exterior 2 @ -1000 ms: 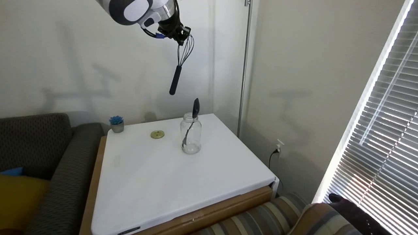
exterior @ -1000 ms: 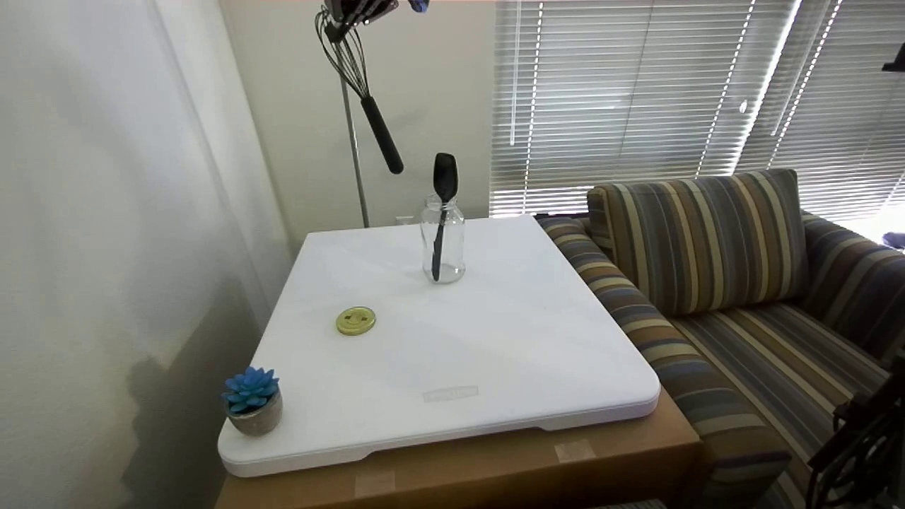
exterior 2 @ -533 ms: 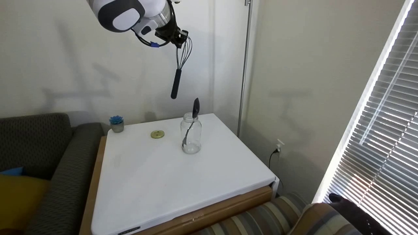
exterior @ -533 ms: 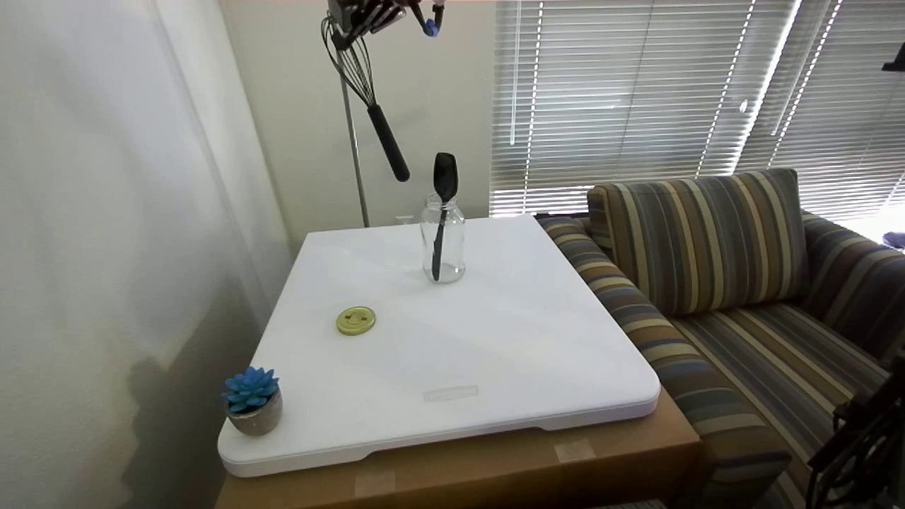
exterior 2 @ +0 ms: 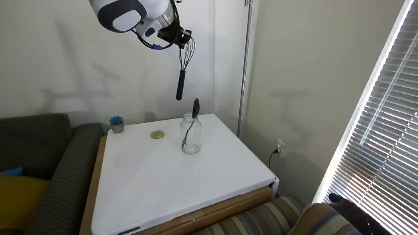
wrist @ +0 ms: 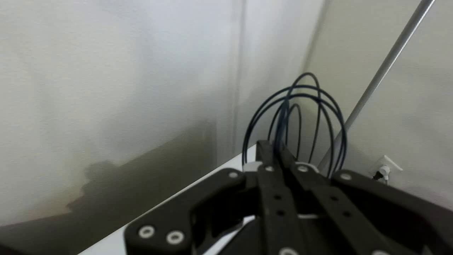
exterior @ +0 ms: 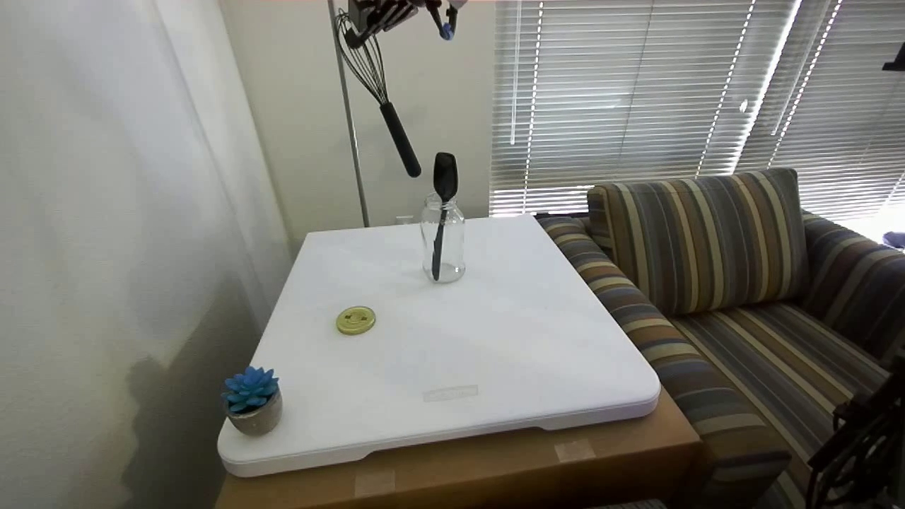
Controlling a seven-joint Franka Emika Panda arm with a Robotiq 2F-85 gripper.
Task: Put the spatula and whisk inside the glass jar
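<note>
In an exterior view, a whisk [exterior: 388, 110] hangs handle down and tilted above a white table [exterior: 509, 332], its wire end held by my gripper [exterior: 353, 39]. Compared with a second ago, its handle end sits closer to the glass jar [exterior: 454, 237] standing on the table, which I take to mean the last part of the task is under way. A black spatula [exterior: 445, 178] already leans inside that jar, head up above the rim, so its share looks done. A gold lid [exterior: 355, 321] bears small dark marks, and a faint rectangular label [exterior: 450, 394] lies near the table's front edge; I can read neither. In an exterior view, my arm [exterior 2: 126, 20] reaches in from the top. Here the whisk is lower and nearer upright than it was, its handle end above and left of the jar's mouth, touching nothing. A dark label [exterior 2: 129, 230] on the table's edge is too small to make out. In the wrist view, my fingers [wrist: 263, 151] are pressed together on the whisk's wires, and no writing shows. I should next bring the handle over the mouth and lower it without knocking the spatula head.
</note>
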